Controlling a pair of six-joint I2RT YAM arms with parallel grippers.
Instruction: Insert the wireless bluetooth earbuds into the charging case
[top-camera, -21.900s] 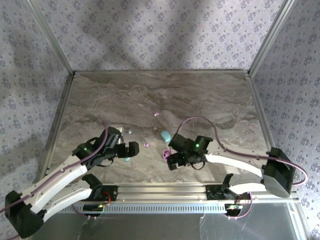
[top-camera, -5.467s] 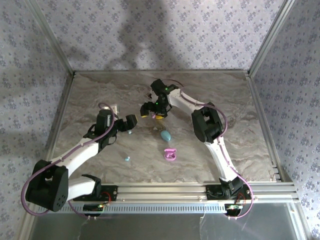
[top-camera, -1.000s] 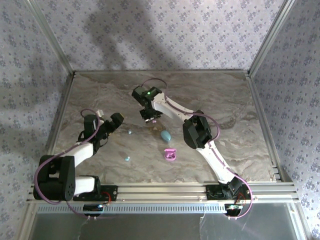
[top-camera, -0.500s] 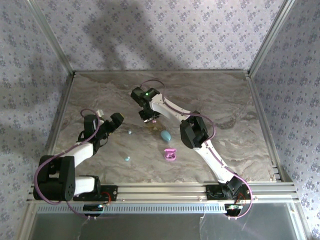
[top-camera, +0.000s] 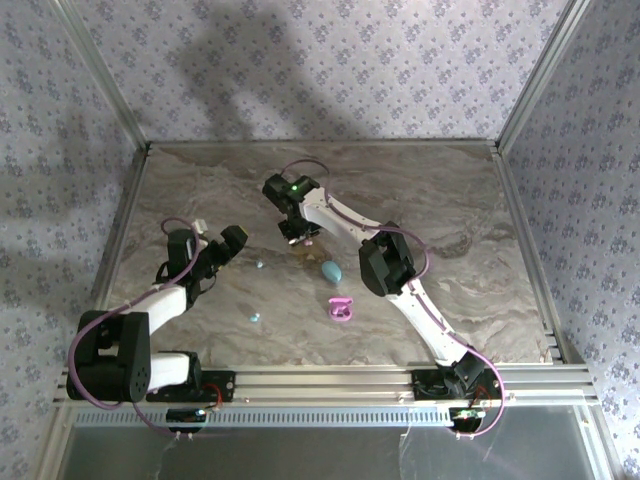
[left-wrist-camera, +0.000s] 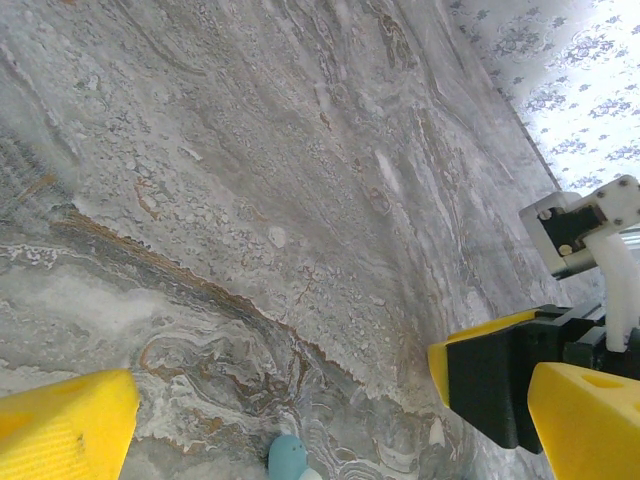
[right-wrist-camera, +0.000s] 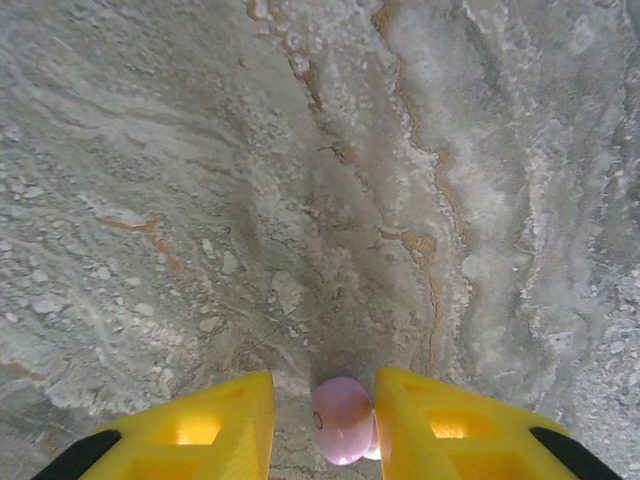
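My right gripper (right-wrist-camera: 325, 388) points down at the marble, its yellow fingers standing on either side of a pale pink earbud (right-wrist-camera: 341, 420). The bud lies against the right finger, and a narrow gap shows at the left finger. From above, this gripper (top-camera: 298, 232) is at mid-table. My left gripper (top-camera: 228, 243) hangs wide open with nothing in it. A light blue earbud (left-wrist-camera: 288, 458) lies on the table between its fingers (left-wrist-camera: 70, 430), below them. The same blue earbud (top-camera: 259, 265) and another (top-camera: 254, 317) lie apart. The open pink charging case (top-camera: 341, 309) sits near centre.
A closed light blue oval case (top-camera: 331, 270) lies just behind the pink one. The right arm's elbow (top-camera: 384, 262) arches over the table beside both cases. Aluminium frame rails (top-camera: 330, 380) and patterned walls bound the marble table (top-camera: 450, 200).
Over the last second the right arm's elbow has shifted slightly left. The right gripper has moved slightly too, and the left arm has not moved.
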